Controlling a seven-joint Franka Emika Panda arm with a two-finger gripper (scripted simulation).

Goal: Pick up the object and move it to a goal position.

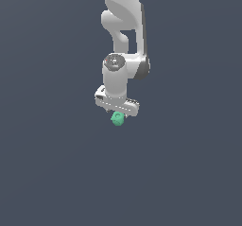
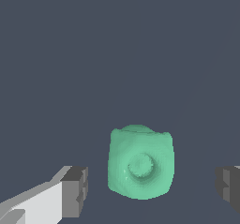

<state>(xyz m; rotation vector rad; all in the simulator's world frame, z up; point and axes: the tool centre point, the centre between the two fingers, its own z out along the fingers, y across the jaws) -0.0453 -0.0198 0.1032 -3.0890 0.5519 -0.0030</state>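
The object [image 2: 140, 162] is a small mint-green lumpy blob with a round knob on its face. In the wrist view it sits between my two dark-tipped fingers [image 2: 75, 190], with a clear gap on each side. My gripper [image 2: 152, 189] is open around it and touches neither side. In the exterior view the object [image 1: 117, 119] peeks out just under the white hand of the gripper [image 1: 118, 115], whose fingertips are hard to make out there.
The white arm [image 1: 124, 26] comes down from the top of the exterior view. Everything around it is a plain dark grey-blue ground [image 1: 56, 173] with no other objects or edges in sight.
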